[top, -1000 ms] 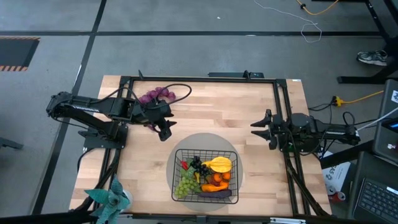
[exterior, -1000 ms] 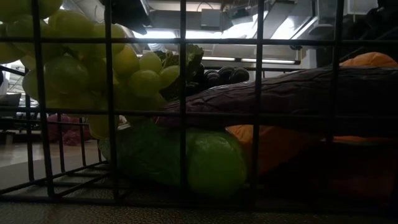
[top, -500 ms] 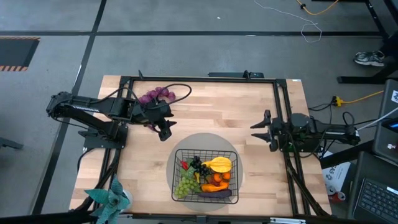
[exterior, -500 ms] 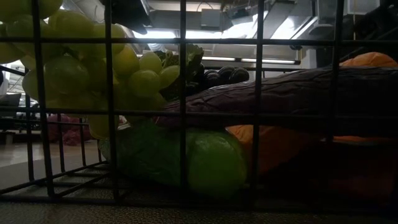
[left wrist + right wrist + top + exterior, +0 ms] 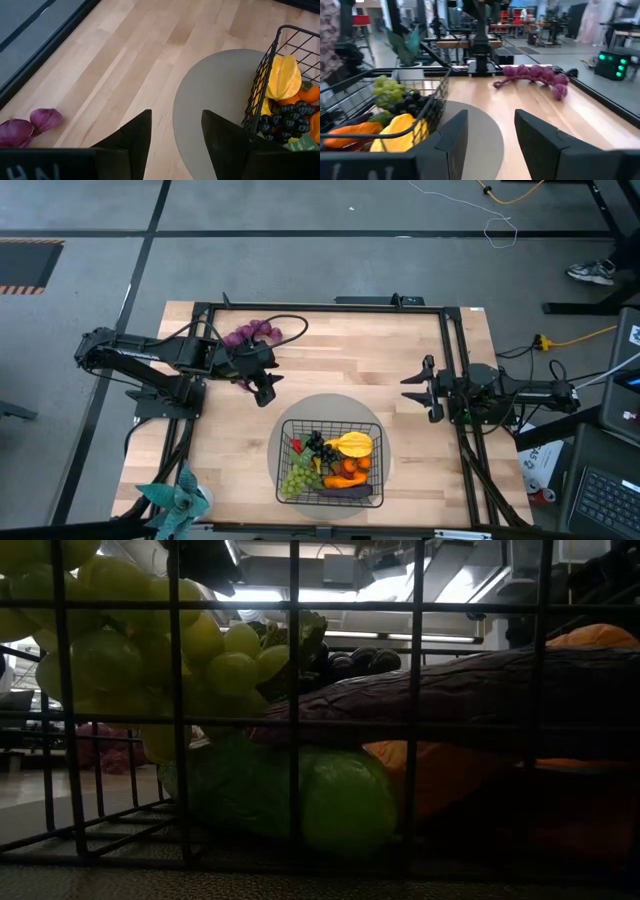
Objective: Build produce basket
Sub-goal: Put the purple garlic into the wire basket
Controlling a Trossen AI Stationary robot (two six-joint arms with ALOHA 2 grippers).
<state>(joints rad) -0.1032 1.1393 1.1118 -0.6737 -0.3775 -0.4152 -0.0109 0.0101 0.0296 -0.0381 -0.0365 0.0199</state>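
Progress: we find the basket [image 5: 331, 464] on the grey mat [image 5: 300, 412] nearly full | outstanding: string of red onions on counter [image 5: 350, 350], far edge | left gripper [image 5: 263, 385], right gripper [image 5: 422, 389]: both spread, empty.

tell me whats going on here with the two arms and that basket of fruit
Neither arm holds anything. The basket sits on a round grey mat near the table's front edge, already filled with green grapes, a banana, an eggplant and more. One red onion bunch lies on the table at the back left. The left gripper hangs open between that bunch and the basket; the right gripper waits open at the right side.
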